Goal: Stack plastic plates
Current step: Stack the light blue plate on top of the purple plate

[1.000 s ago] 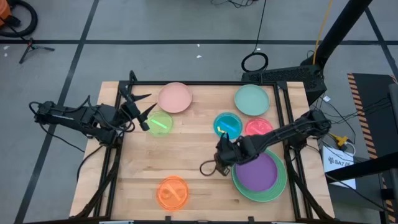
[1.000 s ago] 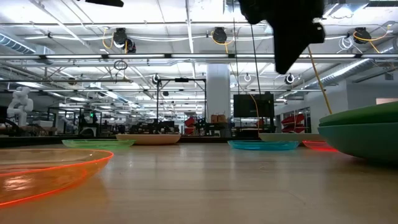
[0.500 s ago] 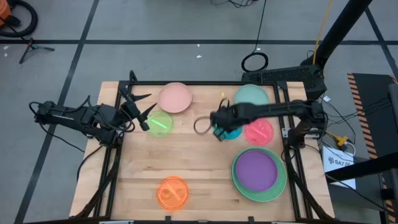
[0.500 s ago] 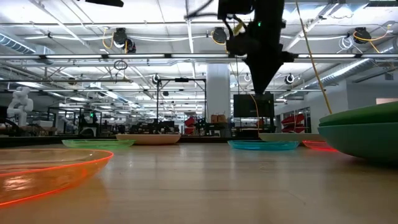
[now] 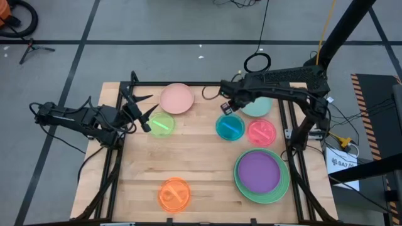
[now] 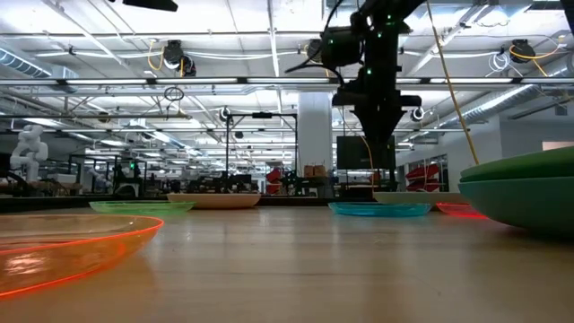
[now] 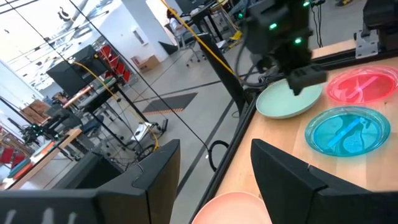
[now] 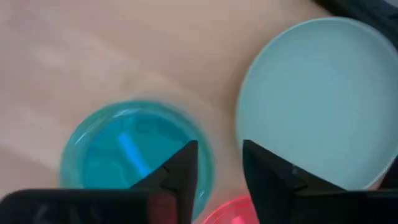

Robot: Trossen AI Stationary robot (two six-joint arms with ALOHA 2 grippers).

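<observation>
In the high view my right gripper (image 5: 226, 108) hangs open and empty above the table, between the small blue plate (image 5: 230, 127) and the mint plate (image 5: 254, 100). Its wrist view shows its fingers (image 8: 217, 168) over the gap between the blue plate (image 8: 134, 155) and the mint plate (image 8: 317, 99). The purple plate (image 5: 259, 172) lies in the large green plate (image 5: 242, 186). In the low view a teal plate (image 6: 529, 205) shows under the green one. My left gripper (image 5: 146, 108) waits open at the table's left, beside the yellow-green plate (image 5: 161, 123).
The pink plate (image 5: 176, 98) lies by the far edge, the red plate (image 5: 261, 132) right of the blue one, and the orange plate (image 5: 174, 193) near the near edge. Bare wood spans the table's middle. Black frame rails run along both sides.
My right gripper has swung from beside the purple-and-green stack at the near right toward the far edge, passing the blue plate's left side, and now hangs by the mint plate. It carries nothing. No plate has moved.
</observation>
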